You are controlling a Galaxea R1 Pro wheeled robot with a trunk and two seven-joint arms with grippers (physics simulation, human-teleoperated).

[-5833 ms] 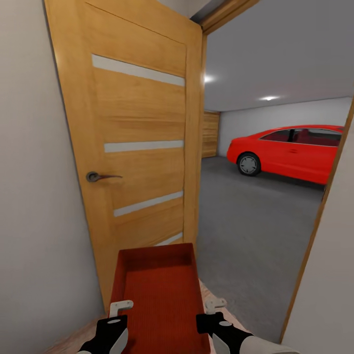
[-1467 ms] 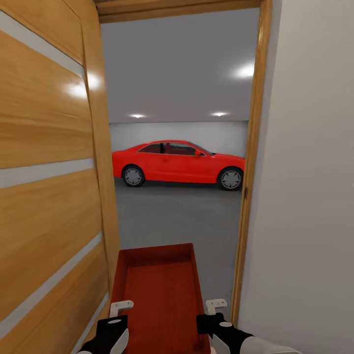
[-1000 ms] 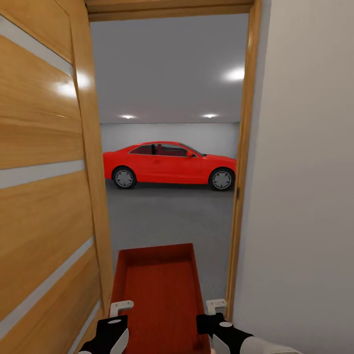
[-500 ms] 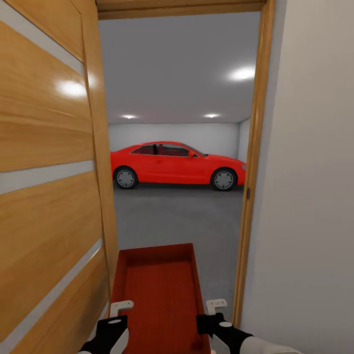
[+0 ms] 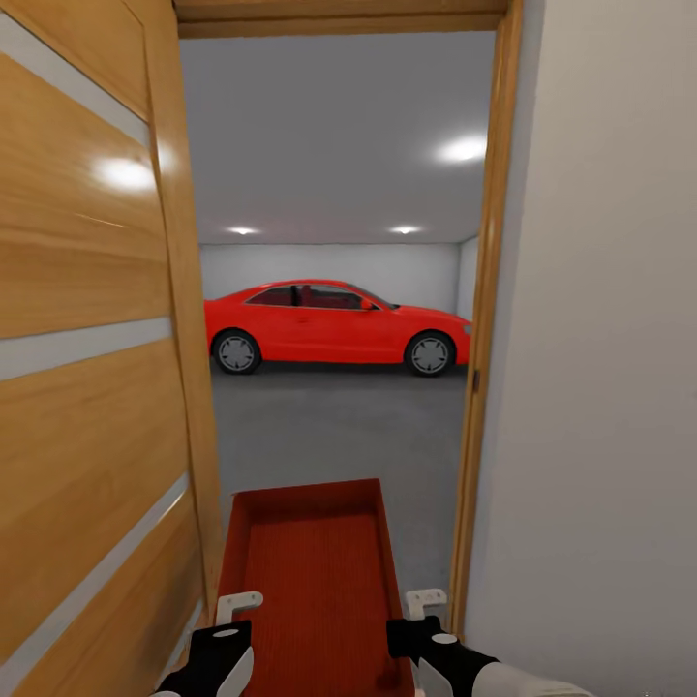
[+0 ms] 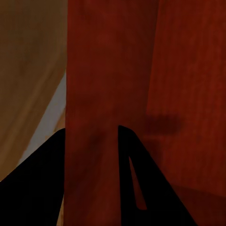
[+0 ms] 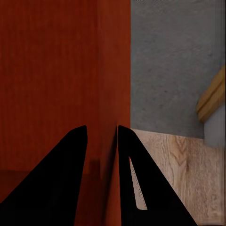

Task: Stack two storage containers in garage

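Nearest: left gripper (image 5: 225,647) and right gripper (image 5: 418,634) are each clamped on a long side wall of the storage container (image 5: 315,571), one wall per arm, so neither is nearer. Its long axis runs 6-to-12, straight at the doorway. Past the door (image 5: 87,387) at 9 and door frame (image 5: 481,368) at 2, the garage floor (image 5: 339,426) opens at 12, red car (image 5: 334,325) beyond.

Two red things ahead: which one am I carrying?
The storage container, the open ribbed box held between left gripper and right gripper. The red car stands far off, on the garage floor.
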